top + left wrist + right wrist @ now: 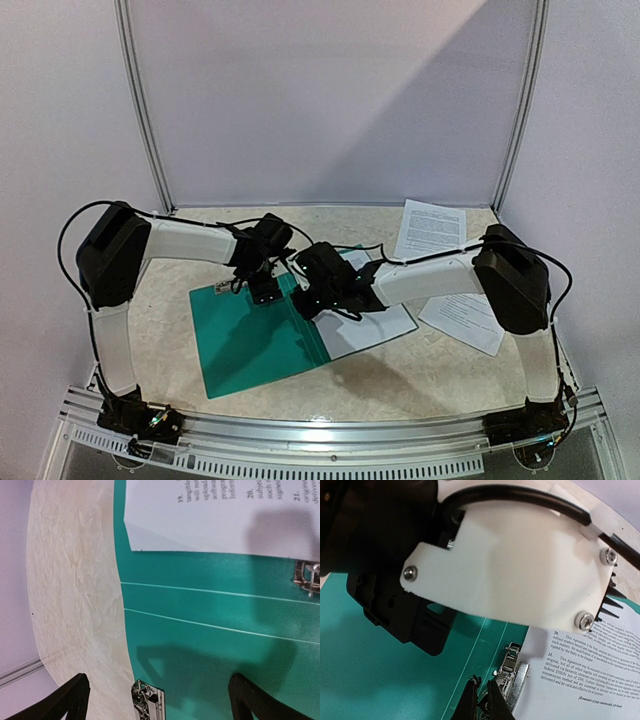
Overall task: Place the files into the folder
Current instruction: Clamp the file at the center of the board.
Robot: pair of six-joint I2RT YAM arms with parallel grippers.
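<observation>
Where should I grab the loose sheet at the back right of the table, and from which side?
Probably take the sheet by its left long edge, from the table middle. It lies flat, so jaws need an edge to slide under; its far end nears the back wall and the right arm crowds its near end.

folder (245,340): teal, opened flat, pale fold lines along spine | metal clip (509,677): inside, beside spine | files: printed sheet (375,330) on folder's right half, edge at clip; far sheet (430,228) and near sheet (465,322) lie off folder, to its right
</observation>
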